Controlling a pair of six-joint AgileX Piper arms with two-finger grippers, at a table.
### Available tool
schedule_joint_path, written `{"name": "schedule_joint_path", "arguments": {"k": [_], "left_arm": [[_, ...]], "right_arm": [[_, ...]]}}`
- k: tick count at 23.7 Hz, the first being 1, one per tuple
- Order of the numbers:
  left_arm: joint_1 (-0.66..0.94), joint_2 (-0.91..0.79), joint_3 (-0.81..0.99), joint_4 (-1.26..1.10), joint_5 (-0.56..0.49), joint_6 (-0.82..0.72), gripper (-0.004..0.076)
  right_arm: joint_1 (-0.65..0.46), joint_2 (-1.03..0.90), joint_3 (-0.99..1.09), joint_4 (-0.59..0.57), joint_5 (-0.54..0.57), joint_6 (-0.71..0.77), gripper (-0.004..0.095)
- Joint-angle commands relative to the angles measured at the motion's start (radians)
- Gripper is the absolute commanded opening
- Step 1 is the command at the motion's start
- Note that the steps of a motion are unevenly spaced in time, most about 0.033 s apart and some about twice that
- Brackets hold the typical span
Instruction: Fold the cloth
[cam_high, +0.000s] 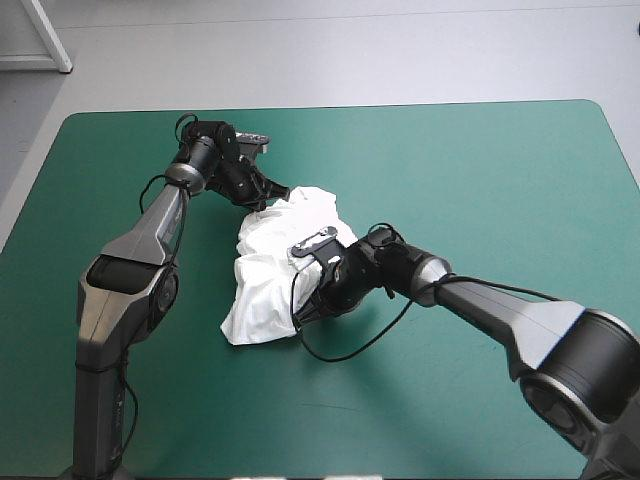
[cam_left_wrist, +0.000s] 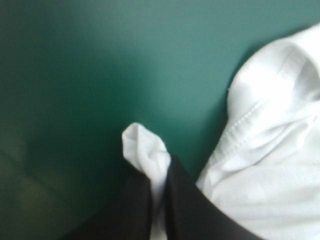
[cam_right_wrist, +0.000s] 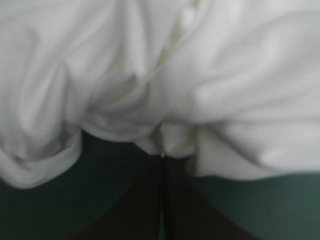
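The white T-shirt lies as a crumpled heap on the teal-green cover, about mid-table. My left gripper sits at the heap's far left corner. In the left wrist view it is shut on a small tuft of T-shirt that pokes out past the fingertips, with the rest of the heap beside it. My right gripper is at the heap's right near side. In the right wrist view it is shut on a fold of the T-shirt, which fills the space ahead.
Bare teal-green cover surrounds the heap on all sides, widest to the right and toward the near edge. The table's far edge runs behind the left arm.
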Motion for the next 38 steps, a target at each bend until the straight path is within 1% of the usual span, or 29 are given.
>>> {"name": "schedule_joint_path", "arguments": {"k": [1,4,5,6,8,9,10,11,12,15,16,17,18,20,23,25,29,34,38], "left_arm": [[-0.003,-0.062,-0.019,0.007,0.058,-0.001,-0.0009],[-0.003,-0.062,-0.019,0.003,0.058,-0.001,-0.0009],[-0.003,-0.062,-0.019,0.003,0.058,-0.001,-0.0009],[-0.003,-0.062,-0.019,0.003,0.058,-0.001,-0.0009],[-0.003,-0.066,-0.047,0.007,0.058,0.008,-0.0009],[-0.003,-0.086,-0.084,0.021,0.058,0.013,-0.0009],[-0.003,-0.124,-0.136,0.025,0.058,0.011,-0.0009],[-0.003,-0.141,-0.169,0.025,0.058,0.003,-0.0009],[-0.003,-0.186,-0.234,0.025,0.058,-0.006,-0.0009],[-0.003,-0.298,-0.357,0.025,0.058,-0.008,-0.0009],[-0.003,-0.370,-0.394,0.027,0.058,-0.008,-0.0009],[-0.003,-0.408,-0.410,0.039,0.058,-0.008,-0.0009],[-0.003,-0.482,-0.421,0.065,0.058,-0.008,-0.0009],[-0.003,-0.569,-0.422,0.108,0.056,-0.006,-0.0009],[-0.003,-0.686,-0.422,0.196,0.054,-0.004,-0.0009],[-0.003,-0.765,-0.422,0.245,0.043,0.010,-0.0009],[-0.003,-0.898,-0.422,0.357,-0.022,0.016,-0.0009],[-0.003,-0.998,-0.415,0.422,-0.111,0.029,-0.0009],[-0.003,-1.016,-0.398,0.415,-0.100,0.047,-0.0009]], "right_arm": [[0.001,-0.210,-0.046,-0.078,0.070,0.051,-0.0015],[0.001,-0.336,-0.049,-0.169,0.151,0.111,-0.0015],[0.001,-0.374,-0.049,-0.215,0.185,0.129,-0.0015],[0.001,-0.397,-0.049,-0.241,0.190,0.140,-0.0015],[0.001,-0.472,-0.061,-0.368,0.190,0.200,-0.0015],[-0.001,-0.507,-0.074,-0.453,0.194,0.241,-0.0015],[-0.001,-0.542,-0.095,-0.548,0.194,0.282,-0.0015],[-0.001,-0.556,-0.108,-0.598,0.194,0.303,-0.0015],[-0.001,-0.575,-0.142,-0.675,0.196,0.323,-0.0015],[-0.001,-0.595,-0.243,-0.767,0.215,0.322,-0.0015],[-0.001,-0.602,-0.305,-0.812,0.240,0.322,-0.0015],[-0.001,-0.603,-0.348,-0.848,0.259,0.322,-0.0015],[-0.001,-0.608,-0.415,-0.903,0.285,0.322,-0.0015],[-0.001,-0.608,-0.493,-0.959,0.319,0.320,-0.0015],[-0.001,-0.608,-0.607,-1.015,0.355,0.282,-0.0015],[-0.001,-0.608,-0.682,-1.022,0.352,0.254,-0.0015],[-0.001,-0.608,-0.838,-1.022,0.321,0.206,-0.0015],[-0.001,-0.606,-0.957,-1.022,0.237,0.178,-0.0015],[-0.001,-0.604,-0.991,-1.014,0.204,0.157,-0.0015]]}}
